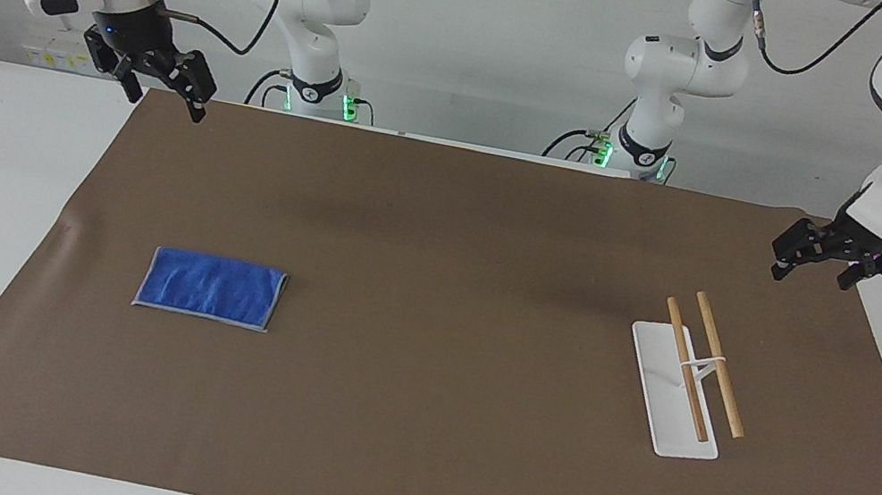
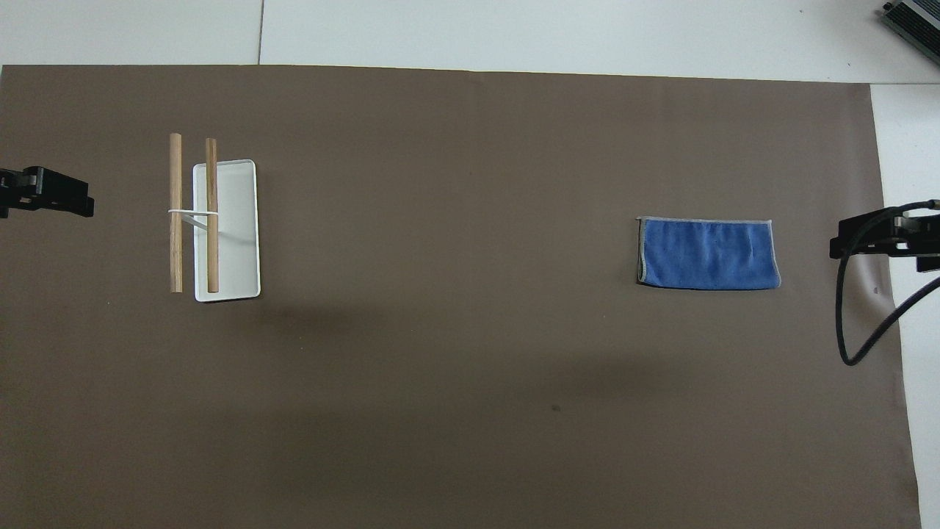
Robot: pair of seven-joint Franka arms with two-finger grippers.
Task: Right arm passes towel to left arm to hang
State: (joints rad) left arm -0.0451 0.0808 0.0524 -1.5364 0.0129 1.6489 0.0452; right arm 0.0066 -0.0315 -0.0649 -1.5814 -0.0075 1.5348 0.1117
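Observation:
The towel [image 1: 211,289], a folded bright blue cloth with pale grey edging, lies flat on the brown mat toward the right arm's end of the table; it also shows in the overhead view [image 2: 706,253]. My right gripper [image 1: 167,105] hangs open and empty in the air over the mat's edge at its own end, apart from the towel, and its tip shows in the overhead view [image 2: 877,239]. My left gripper [image 1: 810,278] hangs open and empty over the mat's edge at its end, near the rack, and shows in the overhead view [image 2: 48,195].
A rack with a white base [image 1: 657,358] and two wooden rods [image 1: 718,362] on a thin white stand sits toward the left arm's end; it also shows in the overhead view [image 2: 239,242]. A brown mat [image 1: 427,427] covers the white table. A black cable [image 2: 855,323] hangs by the right gripper.

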